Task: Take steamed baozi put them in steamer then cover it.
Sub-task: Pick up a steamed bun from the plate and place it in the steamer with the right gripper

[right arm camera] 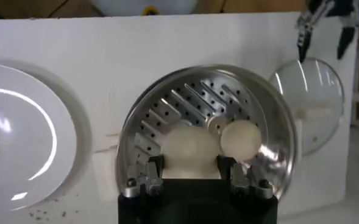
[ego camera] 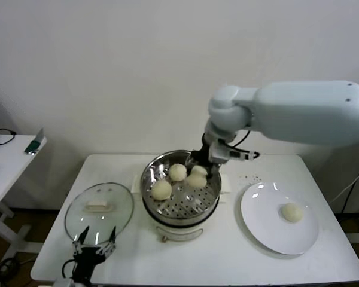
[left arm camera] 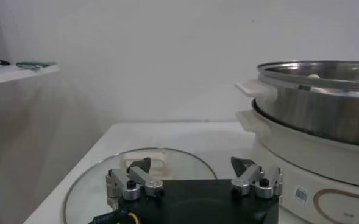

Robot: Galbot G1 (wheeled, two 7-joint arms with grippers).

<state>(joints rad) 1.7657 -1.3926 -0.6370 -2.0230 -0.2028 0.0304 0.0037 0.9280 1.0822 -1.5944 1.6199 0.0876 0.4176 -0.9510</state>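
the head view is showing the whole white table (ego camera: 227, 263). the steamer (ego camera: 180, 194) is sitting in the middle, with four baozi (ego camera: 162, 189) inside it. a fifth baozi, the plate baozi (ego camera: 291, 211), is lying on the white plate (ego camera: 269, 230) by the table's right edge. the glass lid (ego camera: 99, 212) is lying flat to the left of the steamer, handle up, near the table's front left corner.

the right gripper (ego camera: 204, 169) is reaching down over the back right side of the steamer. the right wrist view is showing its fingers (right arm camera: 150, 173): they are spread a little, one on each side of the near baozi (right arm camera: 189, 149), just at its sides. i cannot tell if they are squeezing it. another baozi (right arm camera: 241, 136) is sitting right beside that one.

the left gripper (ego camera: 94, 248) is hanging at the front edge of the table, over the near rim of the lid. the left wrist view is showing its fingers (left arm camera: 133, 179) spread wide and holding nothing.

the baozi are round, so they are not pointing any way. there is bare table in front of the steamer and between the steamer and the plate.
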